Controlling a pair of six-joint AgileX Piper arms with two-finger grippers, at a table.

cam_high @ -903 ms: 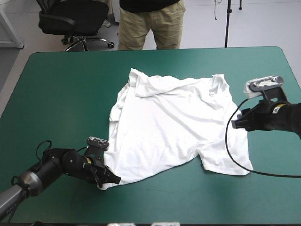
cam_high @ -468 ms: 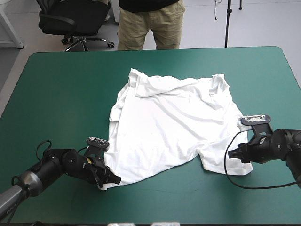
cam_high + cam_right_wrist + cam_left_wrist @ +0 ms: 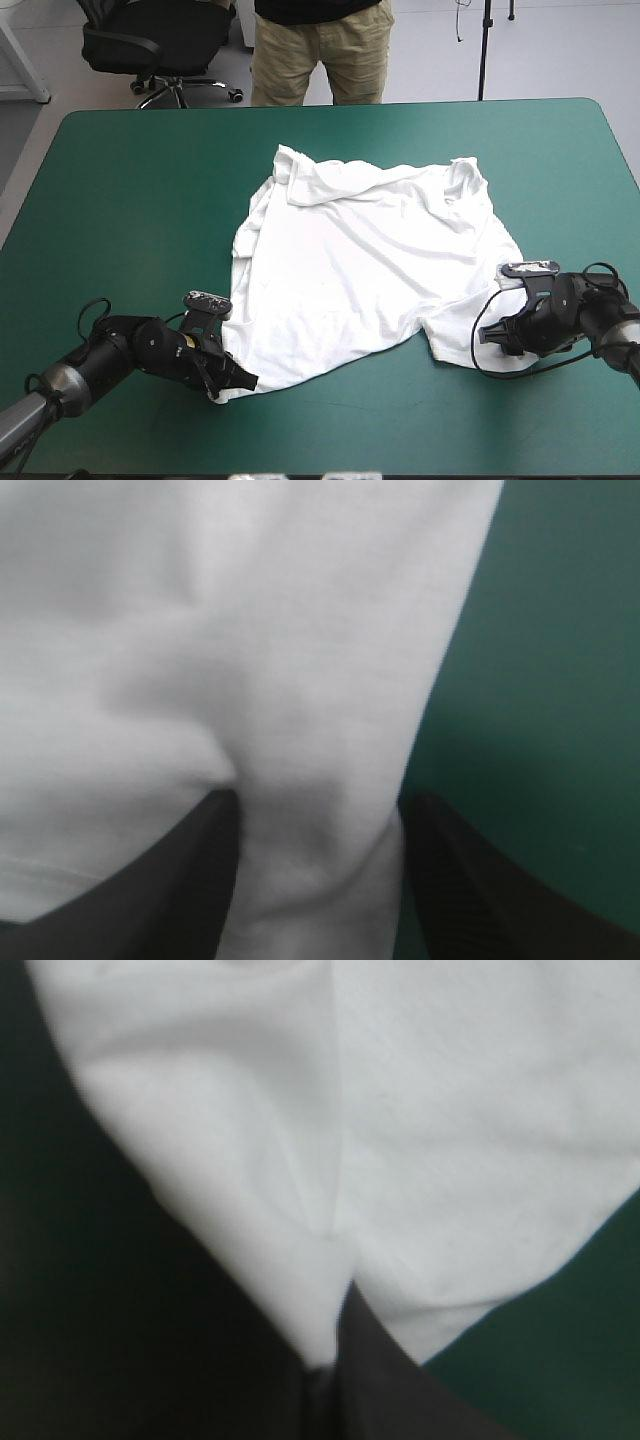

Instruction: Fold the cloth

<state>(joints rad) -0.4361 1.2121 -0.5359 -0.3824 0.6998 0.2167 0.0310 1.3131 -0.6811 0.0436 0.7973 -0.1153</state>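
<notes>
T-shirt (image 3: 370,260), white, spread mostly flat around the middle of the teal-green cover (image 3: 130,200), a little toward the right side

Nearest the robot, at the shirt's near left corner: left gripper (image 3: 240,383), low on the table, closed almost to a single point with a fold of white cloth pinched in it. Seen from the left wrist, sheet fanning out ahead of that pinch, one crease running away from it, dark cover to either side

At the near right corner: right gripper (image 3: 487,337), likewise down at table level, black fingers (image 3: 180,880) standing apart, straddling the edge of the cloth. White fabric lying in the gap, not clamped; bare cover just beside one finger

Between the two corners, an inward step in the near edge, closer to the right gripper

Beyond that, the broad body, lightly wrinkled

Farthest off, rumpled sleeves and neckline bunched toward the table's far edge, well short of it
</notes>
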